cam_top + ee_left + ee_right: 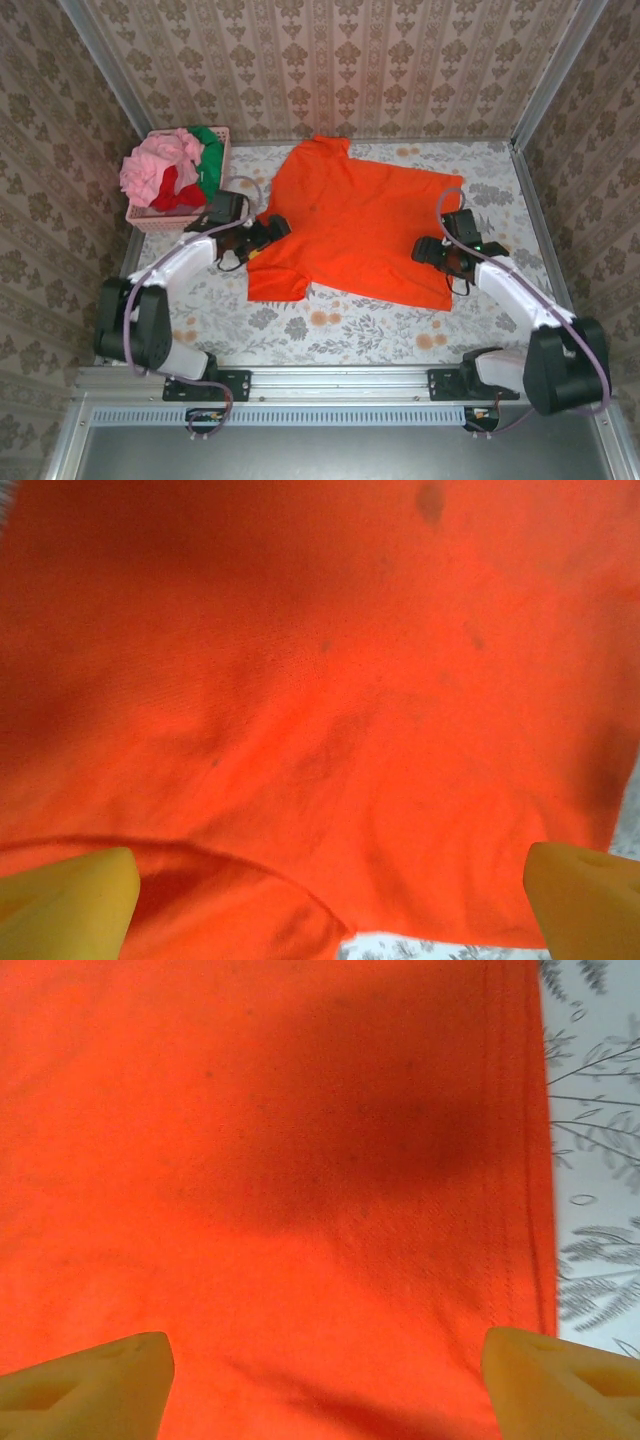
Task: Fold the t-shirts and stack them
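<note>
Orange t-shirt (350,225) lies flat; left claw (270,231) open over its left edge, right claw (427,250) open over right edge.

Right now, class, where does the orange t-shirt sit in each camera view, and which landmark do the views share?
Top external: orange t-shirt spread flat mid-table.
Left wrist: orange t-shirt centre and top, its edge at the bottom.
Right wrist: orange t-shirt left and middle, hem on the right.
Shared landmark: floral tablecloth.
</note>
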`<control>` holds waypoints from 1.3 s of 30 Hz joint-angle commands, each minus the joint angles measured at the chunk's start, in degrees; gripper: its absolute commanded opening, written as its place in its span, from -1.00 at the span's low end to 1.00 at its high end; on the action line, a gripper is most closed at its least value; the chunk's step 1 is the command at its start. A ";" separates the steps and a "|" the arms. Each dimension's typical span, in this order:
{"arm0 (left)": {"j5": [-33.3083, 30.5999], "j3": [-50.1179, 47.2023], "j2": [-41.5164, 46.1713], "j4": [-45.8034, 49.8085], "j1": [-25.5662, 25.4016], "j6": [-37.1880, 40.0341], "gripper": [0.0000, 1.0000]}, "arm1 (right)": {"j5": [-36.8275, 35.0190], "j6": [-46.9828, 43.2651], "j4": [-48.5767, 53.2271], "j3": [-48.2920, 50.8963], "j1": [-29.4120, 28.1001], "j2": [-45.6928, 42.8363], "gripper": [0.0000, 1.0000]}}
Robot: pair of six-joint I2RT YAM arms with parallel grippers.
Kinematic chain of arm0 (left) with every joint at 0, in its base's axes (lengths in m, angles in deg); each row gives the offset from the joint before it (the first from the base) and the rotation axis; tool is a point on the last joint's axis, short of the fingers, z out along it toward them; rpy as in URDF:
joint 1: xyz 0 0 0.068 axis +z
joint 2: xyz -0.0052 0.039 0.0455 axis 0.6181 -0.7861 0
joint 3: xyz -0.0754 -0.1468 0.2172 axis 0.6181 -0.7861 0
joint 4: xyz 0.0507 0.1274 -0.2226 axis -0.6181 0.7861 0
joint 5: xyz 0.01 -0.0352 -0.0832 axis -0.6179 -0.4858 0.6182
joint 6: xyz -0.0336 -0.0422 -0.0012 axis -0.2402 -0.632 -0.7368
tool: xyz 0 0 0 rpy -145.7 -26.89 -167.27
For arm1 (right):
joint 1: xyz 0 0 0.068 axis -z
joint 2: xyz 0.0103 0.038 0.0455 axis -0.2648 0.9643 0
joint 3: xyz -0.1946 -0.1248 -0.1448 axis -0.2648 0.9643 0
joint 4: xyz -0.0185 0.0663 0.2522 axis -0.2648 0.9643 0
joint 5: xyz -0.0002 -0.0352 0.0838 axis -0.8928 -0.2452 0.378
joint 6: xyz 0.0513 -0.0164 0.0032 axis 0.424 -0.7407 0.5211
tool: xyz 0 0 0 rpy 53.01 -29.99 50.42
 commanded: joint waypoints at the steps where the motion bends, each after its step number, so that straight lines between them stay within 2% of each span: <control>1: 0.22 1.14 -5.51 -6.22 -0.84 -1.98 1.00 | -2.91 2.37 -5.42 -2.57 -0.19 5.14 0.57; 5: 0.99 -2.24 -8.99 -8.84 -0.74 -3.29 0.99 | -3.05 2.78 -6.54 -4.84 0.64 12.60 0.55; 8: 1.77 -6.90 -8.07 -9.13 -0.92 -3.57 1.00 | -2.45 3.36 -6.72 -5.56 1.72 16.05 0.54; 15: 0.67 -16.10 -0.05 -5.47 -1.84 -4.35 1.00 | 0.38 4.26 -7.32 -7.65 5.00 22.77 0.54; 22: -2.68 -17.53 9.23 -2.22 -3.41 -6.45 1.00 | 2.00 2.83 -7.31 -13.10 6.38 27.08 0.56; 26: -7.55 -15.17 15.84 3.29 -3.37 -5.77 1.00 | 2.53 3.00 -9.42 -12.42 6.21 23.32 0.64; 27: -8.54 -15.22 17.93 4.43 -3.38 -6.09 1.00 | 2.20 2.92 -10.04 -11.46 6.20 21.40 0.73; 28: -9.26 -15.46 19.91 5.31 -3.38 -6.37 1.00 | 1.58 2.90 -10.59 -10.53 6.20 19.63 0.94; 29: -9.91 -15.89 21.87 6.19 -3.27 -6.64 1.00 | 0.99 2.98 -11.18 -9.26 6.20 17.57 1.00; 34: -9.54 -17.77 26.69 11.72 -2.68 -9.38 0.93 | 0.99 1.94 -13.65 -1.41 6.21 7.71 1.00; 39: -10.93 -22.26 30.54 11.50 -2.68 -14.04 0.56 | 0.12 2.92 -11.89 4.51 6.37 -1.37 0.96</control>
